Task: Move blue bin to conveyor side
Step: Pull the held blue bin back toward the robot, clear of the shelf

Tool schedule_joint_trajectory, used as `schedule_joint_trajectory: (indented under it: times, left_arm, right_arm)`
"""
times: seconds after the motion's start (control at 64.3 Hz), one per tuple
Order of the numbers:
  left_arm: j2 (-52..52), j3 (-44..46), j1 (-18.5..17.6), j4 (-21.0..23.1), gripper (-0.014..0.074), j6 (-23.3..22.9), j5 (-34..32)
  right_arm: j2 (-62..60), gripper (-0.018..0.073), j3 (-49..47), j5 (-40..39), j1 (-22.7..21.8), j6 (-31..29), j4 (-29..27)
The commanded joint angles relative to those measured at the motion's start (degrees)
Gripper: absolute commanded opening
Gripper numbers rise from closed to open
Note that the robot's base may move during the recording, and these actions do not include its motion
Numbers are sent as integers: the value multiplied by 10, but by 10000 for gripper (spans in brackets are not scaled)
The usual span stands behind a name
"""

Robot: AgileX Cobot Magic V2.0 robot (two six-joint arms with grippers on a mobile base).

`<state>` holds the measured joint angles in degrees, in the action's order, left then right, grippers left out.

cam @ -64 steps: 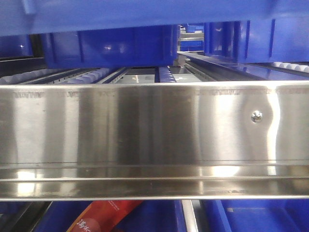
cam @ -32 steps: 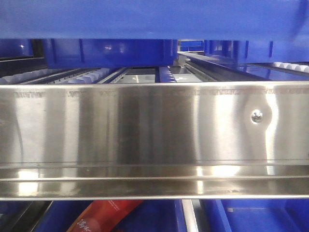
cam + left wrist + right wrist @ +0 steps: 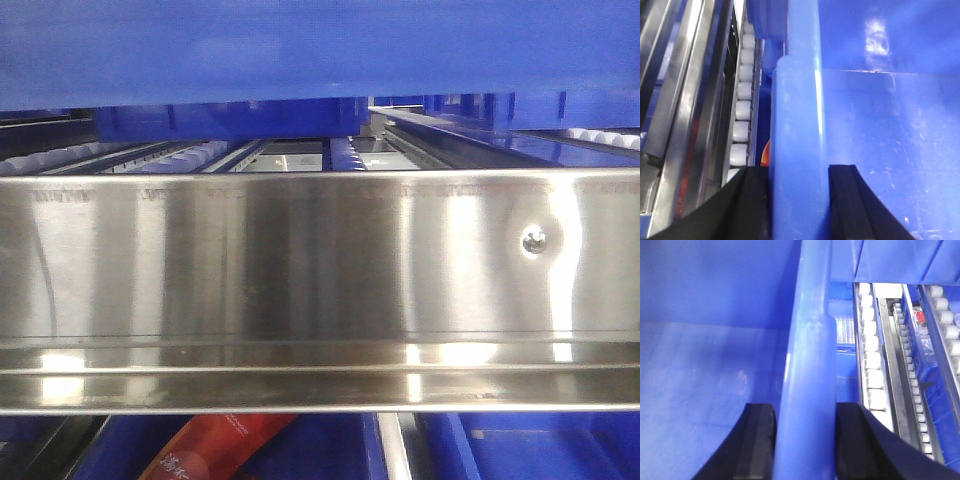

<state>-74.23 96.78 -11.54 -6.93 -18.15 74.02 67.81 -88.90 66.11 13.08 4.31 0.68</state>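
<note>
The blue bin fills the top of the front view, its lower edge just above the steel rail. In the left wrist view my left gripper is shut on the blue bin's left rim, one black finger outside the wall and one inside. In the right wrist view my right gripper is shut on the bin's right rim the same way. The bin's inside floor looks empty. The conveyor is out of view.
White roller tracks run beside the bin on the left, and more rollers and steel rails on the right. Other blue bins stand behind on the rack. Below the rail lie a red packet and further blue bins.
The held blue bin has come lower and closer in the front view, now covering more of the bins behind it. The rail and rack have not moved.
</note>
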Motion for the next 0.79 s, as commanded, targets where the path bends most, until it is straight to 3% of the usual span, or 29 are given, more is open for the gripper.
schedule_joint_trajectory:
  times: [0.0, 0.777]
  left_arm:
    - [16, 7, -3, -12, -20, -5, -41]
    - [16, 7, -3, -12, -20, -5, -41]
  right_arm:
    - [-16, -88, -7, -63, -1, -10, 5]
    - [-16, -88, -7, -70, -1, -10, 5]
